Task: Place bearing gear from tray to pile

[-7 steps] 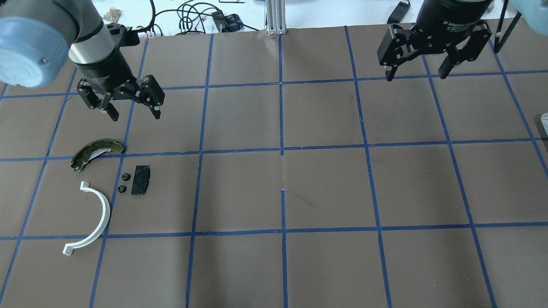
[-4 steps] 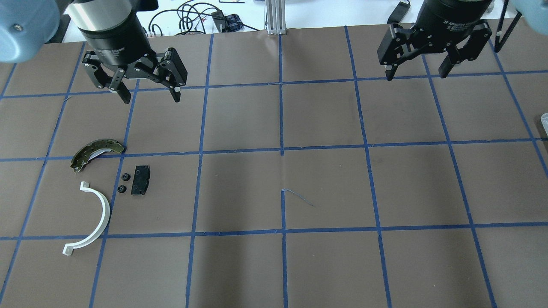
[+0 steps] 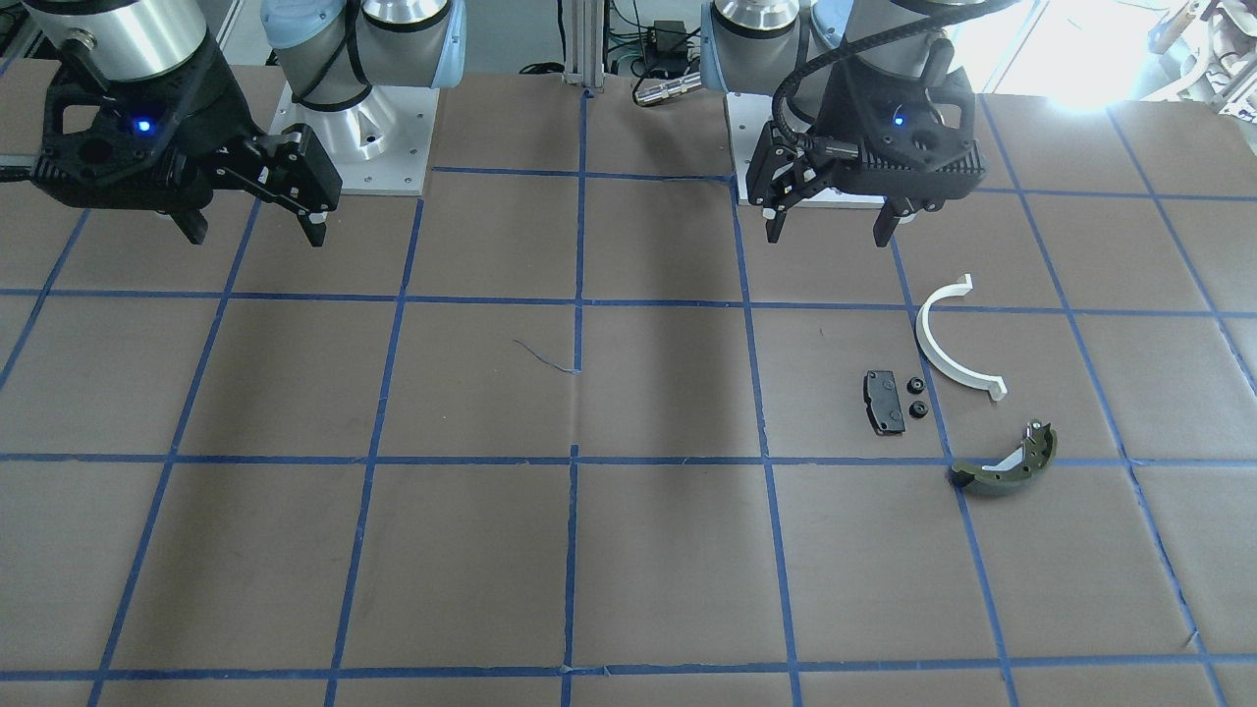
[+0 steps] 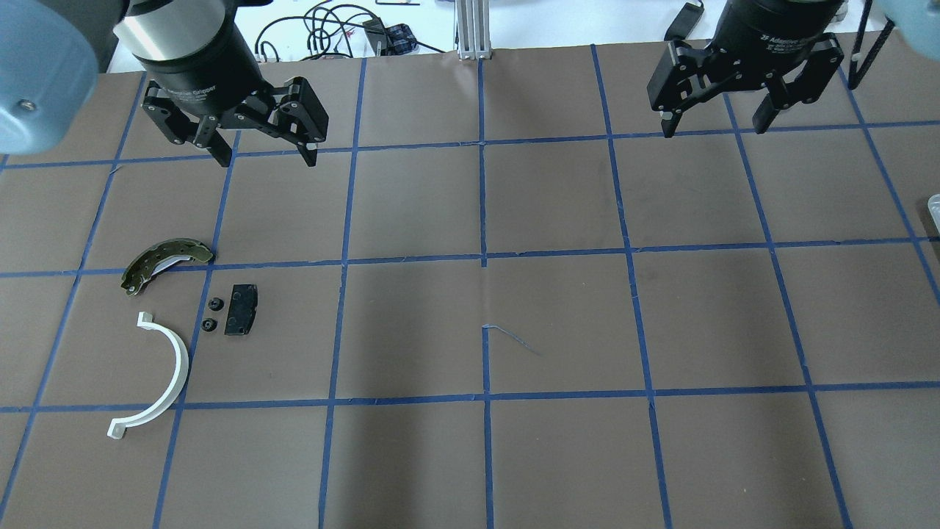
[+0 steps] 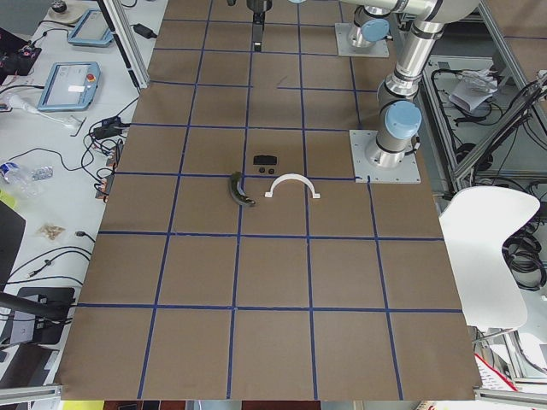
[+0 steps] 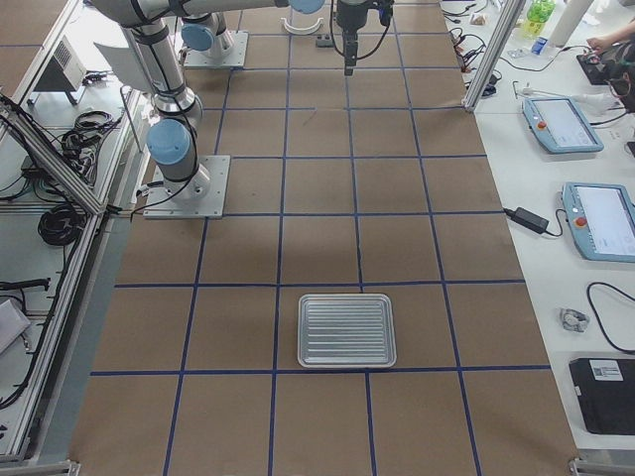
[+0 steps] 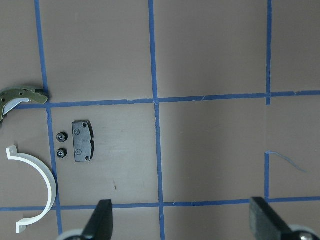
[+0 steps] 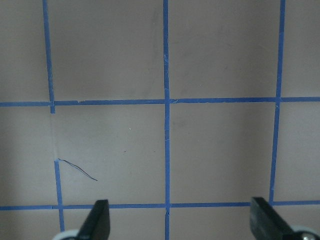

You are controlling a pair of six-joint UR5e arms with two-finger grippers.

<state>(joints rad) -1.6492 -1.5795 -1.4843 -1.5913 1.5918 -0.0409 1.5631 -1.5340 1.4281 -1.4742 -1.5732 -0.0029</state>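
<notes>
Two small black bearing gears (image 4: 215,303) (image 7: 62,136) lie on the brown table next to a black rectangular pad (image 4: 241,309). They are part of the pile, with a white half-ring (image 4: 165,375) and an olive curved shoe (image 4: 165,263). My left gripper (image 4: 266,158) hangs open and empty, high above the table beyond the pile; it is also in the front-facing view (image 3: 827,236). Far off at the other side, my right gripper (image 4: 714,132) is open and empty too. The ribbed metal tray (image 6: 347,329) lies at the table's right end with nothing visible in it.
Blue tape lines (image 4: 482,257) divide the brown table into squares. A loose thread (image 4: 514,339) lies near the middle. Cables and a metal post (image 4: 470,29) sit beyond the far edge. Both arm bases (image 3: 354,128) stand at the robot's side.
My left gripper has risen and moved away from the pile toward the table's far edge and a little rightward, staying open. The right gripper and the parts have not moved.
</notes>
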